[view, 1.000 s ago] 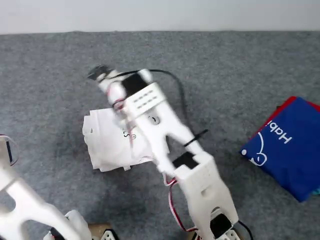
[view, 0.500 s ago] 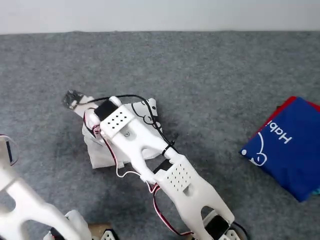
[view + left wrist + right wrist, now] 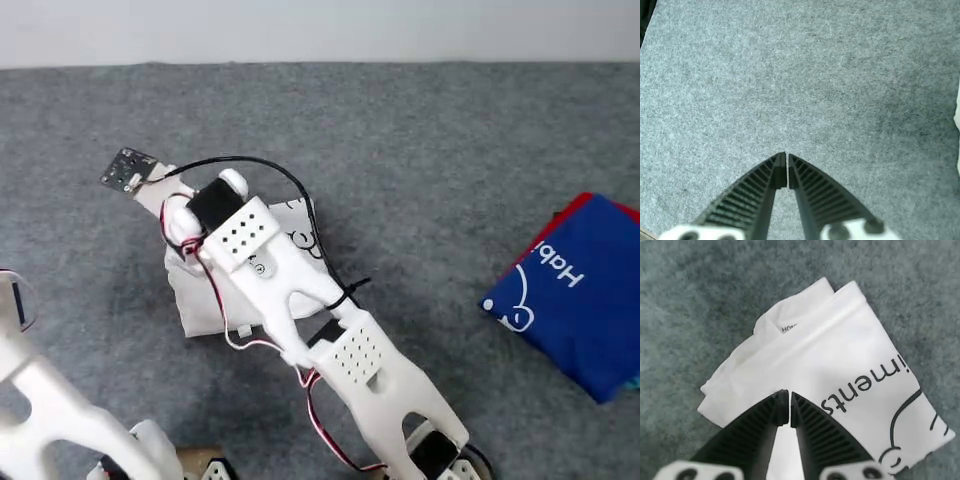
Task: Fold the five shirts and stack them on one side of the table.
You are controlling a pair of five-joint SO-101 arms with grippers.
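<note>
A folded white shirt (image 3: 201, 302) with black print lies left of the table's middle, partly under my right arm (image 3: 262, 262). In the right wrist view the same white shirt (image 3: 840, 355) lies flat on the grey mat, and my right gripper (image 3: 789, 401) is shut, its tips over the shirt's near edge with no cloth visibly pinched. A folded blue shirt (image 3: 578, 290) tops a stack at the right edge, with a red one (image 3: 562, 218) peeking out beneath it. My left gripper (image 3: 787, 164) is shut over bare grey mat.
The table is covered by a grey mat (image 3: 430, 150). My left arm's white base (image 3: 50, 410) stands at the front left corner. A white sliver, likely the shirt (image 3: 957, 112), shows at the left wrist view's border.
My right arm has swung left over the white shirt, its wrist ending farther to the back left. The shirt lies about as spread out as before. The left arm has stayed still.
</note>
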